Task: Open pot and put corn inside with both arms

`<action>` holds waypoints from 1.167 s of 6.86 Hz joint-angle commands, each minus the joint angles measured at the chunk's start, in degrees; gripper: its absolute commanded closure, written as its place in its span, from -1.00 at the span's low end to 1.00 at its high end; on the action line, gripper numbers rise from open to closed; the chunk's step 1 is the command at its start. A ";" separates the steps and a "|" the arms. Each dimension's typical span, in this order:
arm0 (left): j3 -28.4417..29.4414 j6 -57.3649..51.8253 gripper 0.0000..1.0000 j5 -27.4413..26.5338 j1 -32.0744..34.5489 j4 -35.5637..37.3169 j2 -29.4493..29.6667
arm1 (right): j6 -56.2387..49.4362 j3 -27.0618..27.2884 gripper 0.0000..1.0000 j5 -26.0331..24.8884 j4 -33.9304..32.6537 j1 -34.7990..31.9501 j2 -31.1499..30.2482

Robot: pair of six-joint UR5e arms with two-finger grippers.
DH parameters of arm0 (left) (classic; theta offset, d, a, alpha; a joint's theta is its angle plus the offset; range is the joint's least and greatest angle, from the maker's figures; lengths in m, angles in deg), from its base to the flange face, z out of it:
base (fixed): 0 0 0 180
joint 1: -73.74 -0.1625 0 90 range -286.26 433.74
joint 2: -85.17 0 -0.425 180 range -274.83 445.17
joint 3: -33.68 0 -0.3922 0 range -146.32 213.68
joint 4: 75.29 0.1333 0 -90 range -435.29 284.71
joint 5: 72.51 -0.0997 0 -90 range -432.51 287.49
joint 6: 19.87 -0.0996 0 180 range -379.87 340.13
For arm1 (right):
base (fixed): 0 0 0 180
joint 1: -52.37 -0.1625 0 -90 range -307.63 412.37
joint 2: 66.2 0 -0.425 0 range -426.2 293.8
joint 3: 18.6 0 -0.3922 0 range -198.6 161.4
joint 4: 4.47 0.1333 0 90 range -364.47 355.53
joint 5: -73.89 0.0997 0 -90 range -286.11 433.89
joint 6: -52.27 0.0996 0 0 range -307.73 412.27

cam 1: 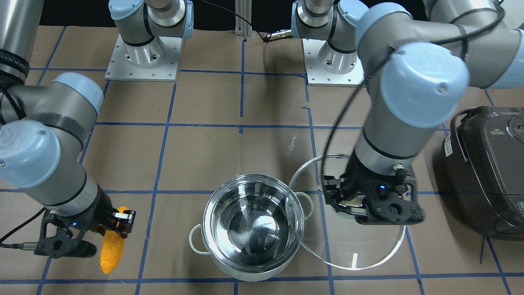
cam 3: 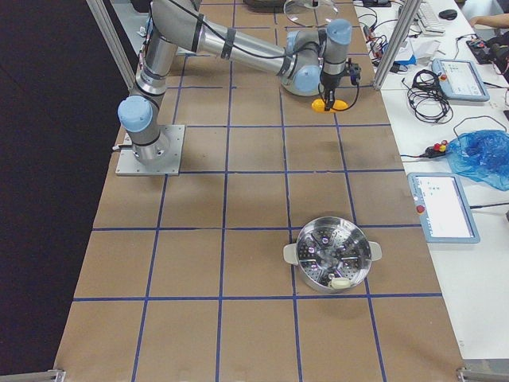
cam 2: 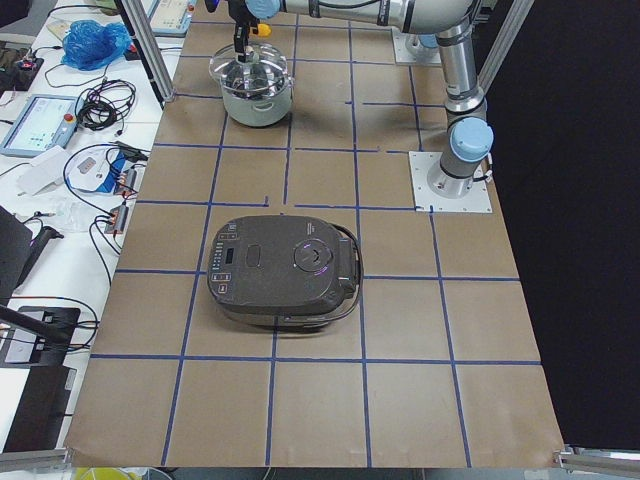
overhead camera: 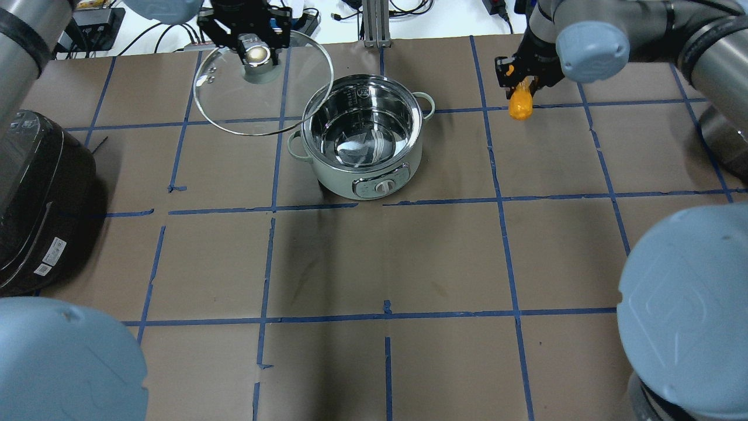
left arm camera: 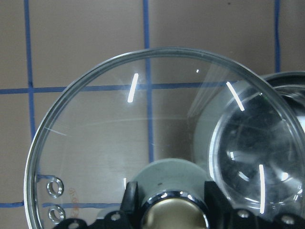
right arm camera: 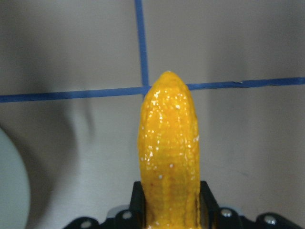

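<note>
The counter (overhead camera: 444,263) is covered in brown paper and marked into squares by blue tape. Two steel base plates (cam 1: 116,71) are bolted down at the robot's side of it.

The pot (overhead camera: 350,175) stands open toward the far edge in the overhead view. It is shiny inside and has a dial on its pale wall. The lid (overhead camera: 234,111) is off. The left gripper (overhead camera: 257,52) has its jaws pinched on the knob and holds the glass beside the pot on the robot's left. In the overhead and front views the lid's edge overlaps the pot's rim. Through the glass, the left wrist view shows tape lines and part of the pot.

The corn (overhead camera: 519,105) is on the robot's right, well apart from the pot. Its thick end is pinched in the jaws of the right gripper (overhead camera: 519,86), and its tapered tip points toward a crossing of tape lines.

A dark rice cooker (overhead camera: 35,193) sits closed toward the counter's left end. A second steel pot (cam 3: 291,255) with a perforated insert sits toward the right end.

Along the side opposite the robot runs a white workbench (cam 3: 477,263) with cables, tablets (cam 3: 441,207) and a crumpled blue plastic bag (cam 3: 481,155). Aluminium frame posts (cam 3: 390,40) rise between the bench and the counter. On the robot's side there is only a black backdrop (cam 2: 580,250).
</note>
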 commanded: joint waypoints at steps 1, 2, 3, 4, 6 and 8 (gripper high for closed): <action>-4.15 -6.53 0.82 0.13 -8.49 0.98 0.60 | 9.13 -8.92 0.88 0.03 7.40 -10.88 0.63; -6.36 -8.73 0.84 0.39 -11.32 2.82 1.03 | 11.53 -9.64 0.88 -0.40 6.70 -15.02 1.86; -8.64 -8.83 0.85 0.40 -11.52 7.28 2.86 | 16.08 -10.25 0.88 -1.10 3.21 -18.71 4.57; -11.45 -8.92 0.84 0.40 -11.70 13.24 5.75 | 16.30 -10.26 0.88 -4.42 0.22 -21.97 8.34; -14.02 -8.92 0.64 0.40 -11.61 17.69 7.98 | 15.77 -10.43 0.88 -5.07 -7.42 -22.27 13.97; -17.52 -8.84 0.41 5.64 -11.61 20.91 8.68 | 15.77 -10.62 0.86 -4.72 -7.72 -22.27 15.66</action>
